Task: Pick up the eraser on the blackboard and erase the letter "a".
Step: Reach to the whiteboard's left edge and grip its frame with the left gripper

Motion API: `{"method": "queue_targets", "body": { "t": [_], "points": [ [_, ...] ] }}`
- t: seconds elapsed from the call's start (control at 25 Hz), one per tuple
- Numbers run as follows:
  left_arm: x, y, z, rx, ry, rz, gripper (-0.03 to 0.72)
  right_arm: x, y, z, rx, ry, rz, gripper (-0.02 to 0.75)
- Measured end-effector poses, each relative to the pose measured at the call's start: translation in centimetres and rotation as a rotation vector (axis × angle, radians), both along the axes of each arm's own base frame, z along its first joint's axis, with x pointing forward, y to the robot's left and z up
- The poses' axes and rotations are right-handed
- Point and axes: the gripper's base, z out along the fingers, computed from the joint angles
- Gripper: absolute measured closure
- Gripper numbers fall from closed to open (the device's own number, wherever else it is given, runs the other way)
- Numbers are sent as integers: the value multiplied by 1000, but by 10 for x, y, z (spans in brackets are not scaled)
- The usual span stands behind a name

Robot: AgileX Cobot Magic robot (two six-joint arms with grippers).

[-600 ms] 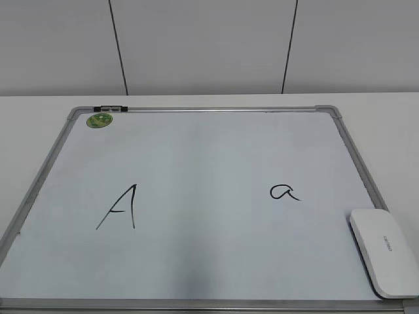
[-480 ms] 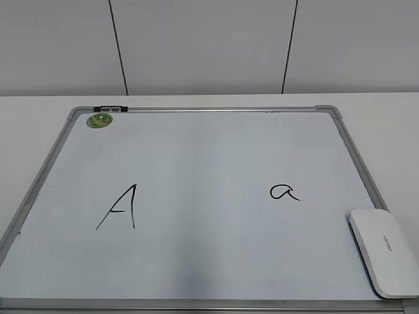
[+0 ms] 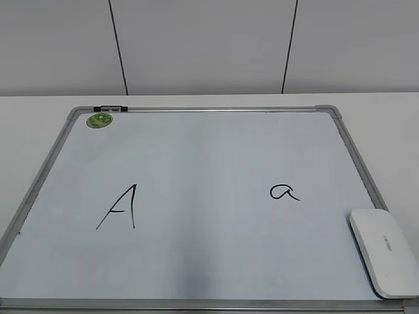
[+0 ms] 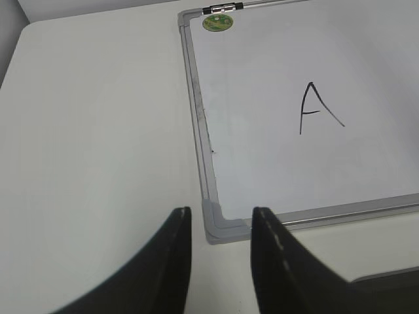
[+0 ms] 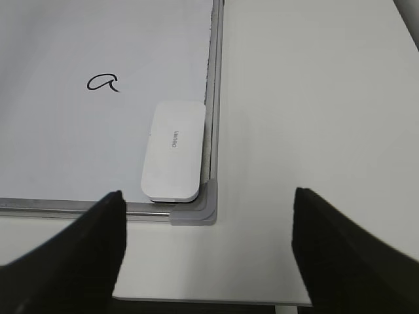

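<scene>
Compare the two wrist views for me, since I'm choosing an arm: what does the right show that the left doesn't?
Only the right wrist view shows the eraser, the letter "a" and the wide-open right pincer. Only the left wrist view shows the capital "A", the green sticker and the left pincer, narrowly open. Both show the blackboard on the white table.

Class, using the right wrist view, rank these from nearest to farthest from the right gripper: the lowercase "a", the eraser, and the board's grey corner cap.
1. The corner cap, at the board's near right corner, just ahead of the right gripper.
2. The eraser, lying against the right frame beyond the cap.
3. The lowercase "a", farther up and to the left.
</scene>
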Motion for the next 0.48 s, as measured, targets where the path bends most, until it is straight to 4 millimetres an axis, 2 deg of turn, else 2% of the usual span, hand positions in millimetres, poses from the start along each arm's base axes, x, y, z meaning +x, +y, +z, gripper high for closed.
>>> {"method": "queue_targets", "body": {
  "t": [0.48],
  "points": [
    [0,0,0,0,0,0,461,0,0,0,0,0,0,151]
  ]
}}
